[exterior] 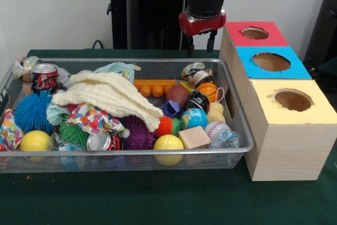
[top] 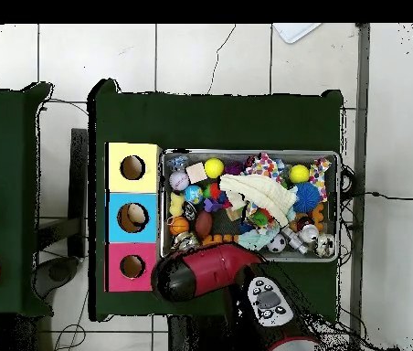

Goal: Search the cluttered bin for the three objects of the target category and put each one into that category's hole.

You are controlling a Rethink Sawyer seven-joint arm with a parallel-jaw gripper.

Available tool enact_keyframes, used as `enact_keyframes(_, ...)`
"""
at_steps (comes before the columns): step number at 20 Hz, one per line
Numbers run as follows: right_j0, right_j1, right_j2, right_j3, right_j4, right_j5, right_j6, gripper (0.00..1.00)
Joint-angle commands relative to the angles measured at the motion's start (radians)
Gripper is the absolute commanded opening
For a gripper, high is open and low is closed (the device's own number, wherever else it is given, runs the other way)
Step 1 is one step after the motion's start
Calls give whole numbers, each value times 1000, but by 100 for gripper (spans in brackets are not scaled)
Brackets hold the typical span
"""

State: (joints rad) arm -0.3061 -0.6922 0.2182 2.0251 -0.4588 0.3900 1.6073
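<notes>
The wire mesh bin (exterior: 131, 154) stands on the green table, full of clutter; it also shows in the overhead view (top: 247, 152). A pale yellow plush lump (exterior: 216, 111), perhaps the duck, lies at the bin's right end. A pale teal plush (exterior: 118, 68) lies at the far side. No teddy bear shows. The red-topped box (exterior: 237, 38) with its round hole (exterior: 255, 33) stands farthest at the right; the hole also shows in the overhead view (top: 132, 266). My gripper (exterior: 201, 43) hangs open and empty just behind the bin's far right corner, beside the red box. In the overhead view the arm (top: 201, 270) hides it.
A blue-topped box (exterior: 295, 69) and a yellow-topped box (exterior: 321, 111) stand in a row in front of the red one. In the bin lie a cream cloth (exterior: 116, 96), spiky balls (exterior: 32, 111), cans (exterior: 45, 75), a wooden block (exterior: 194, 137) and several small balls.
</notes>
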Motion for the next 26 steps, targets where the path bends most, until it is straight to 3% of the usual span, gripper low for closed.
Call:
enact_keyframes(1,45,49,-65,-172,88,61,229,100)
enact_keyframes(6,90,90,-108,-223,116,42,229,100)
enact_keyframes(14,92,127,-119,-307,134,96,146,100)
enact_keyframes(26,98,124,-109,-368,161,165,120,100)
